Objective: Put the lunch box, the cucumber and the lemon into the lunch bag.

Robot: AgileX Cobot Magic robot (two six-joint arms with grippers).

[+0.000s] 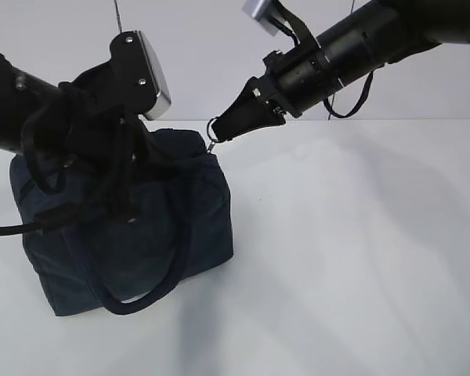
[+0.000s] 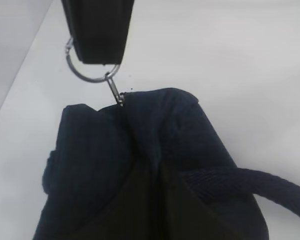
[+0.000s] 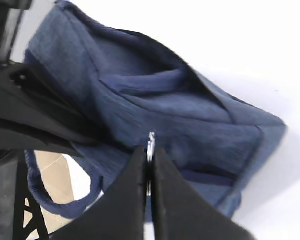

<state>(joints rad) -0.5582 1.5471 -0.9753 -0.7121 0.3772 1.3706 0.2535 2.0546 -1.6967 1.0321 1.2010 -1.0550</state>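
The dark navy lunch bag [image 1: 172, 227] stands on the white table at the left, with its strap handle [image 1: 153, 294] hanging down the front. My right gripper [image 1: 219, 129] is shut on the zipper's metal ring pull [image 2: 90, 72] at the bag's top far corner; the ring also shows between the fingers in the right wrist view [image 3: 150, 145]. My left gripper [image 2: 154, 170] is over the bag's top and shut on a ridge of its fabric [image 2: 145, 135]. The lunch box, the cucumber and the lemon are out of view.
The white table [image 1: 360, 258] spreads to the right of the bag. A white wall stands behind. The left arm [image 1: 55, 117] covers the bag's top left part.
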